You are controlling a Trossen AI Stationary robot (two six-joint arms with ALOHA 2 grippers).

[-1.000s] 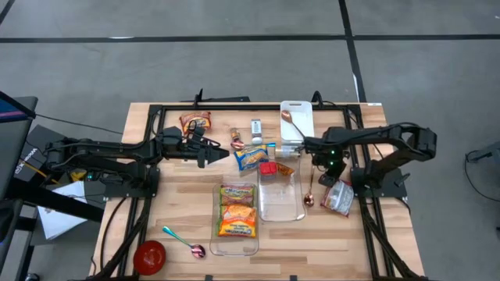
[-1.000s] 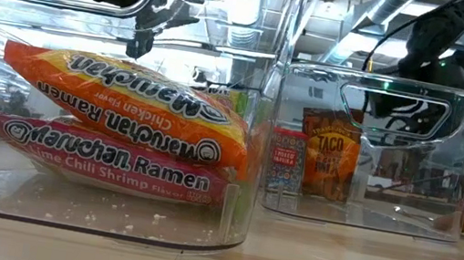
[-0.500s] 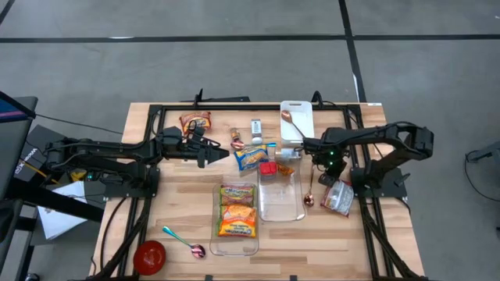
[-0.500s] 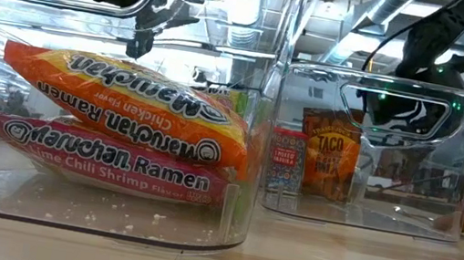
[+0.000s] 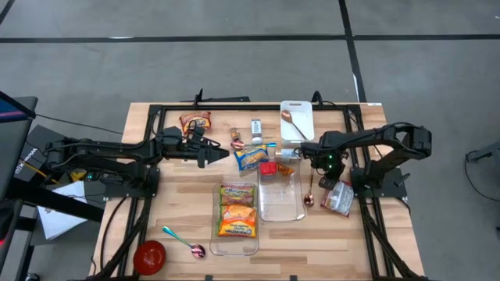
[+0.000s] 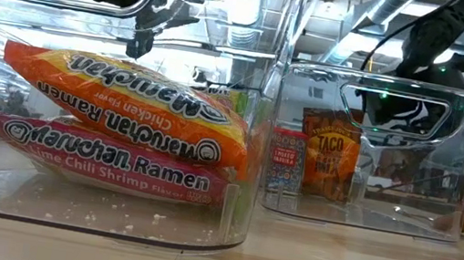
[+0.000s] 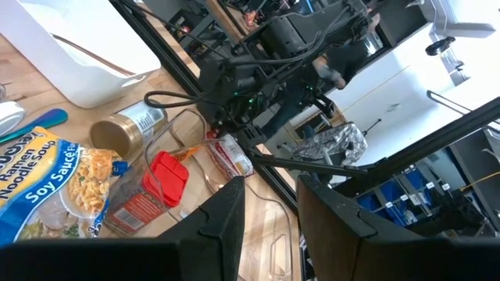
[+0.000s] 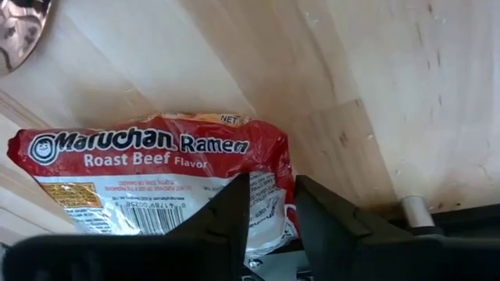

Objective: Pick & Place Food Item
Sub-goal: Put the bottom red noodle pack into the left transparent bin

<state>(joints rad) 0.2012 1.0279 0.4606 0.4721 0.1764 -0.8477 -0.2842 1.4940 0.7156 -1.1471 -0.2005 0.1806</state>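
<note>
My right gripper [image 5: 319,162] hangs over the table's right part, pointing steeply down. Its fingers [image 8: 272,191] stand narrowly open with nothing between them. Below them a red Maruchan roast beef ramen packet [image 8: 156,183] lies flat on the wood [image 5: 337,197]. My left gripper [image 5: 224,154] waits level at mid-table, narrowly open [image 7: 269,195] and holding nothing, just short of a blue soy sauce noodle packet [image 5: 250,158]. Two ramen packets [image 6: 122,127] lie stacked in the left clear container [image 5: 237,212].
A second clear container [image 5: 281,195] has a red box [image 5: 268,168] and a taco packet [image 6: 330,154] at its far end. A copper spoon [image 5: 308,199] lies beside it. A white bin [image 5: 297,119], a can [image 5: 237,139], a red bowl [image 5: 150,254] and a spoon [image 5: 183,242] also lie about.
My right arm has swung slightly toward the table's near edge, tipping its gripper a little closer to the roast beef packet. Nothing on the table has moved.
</note>
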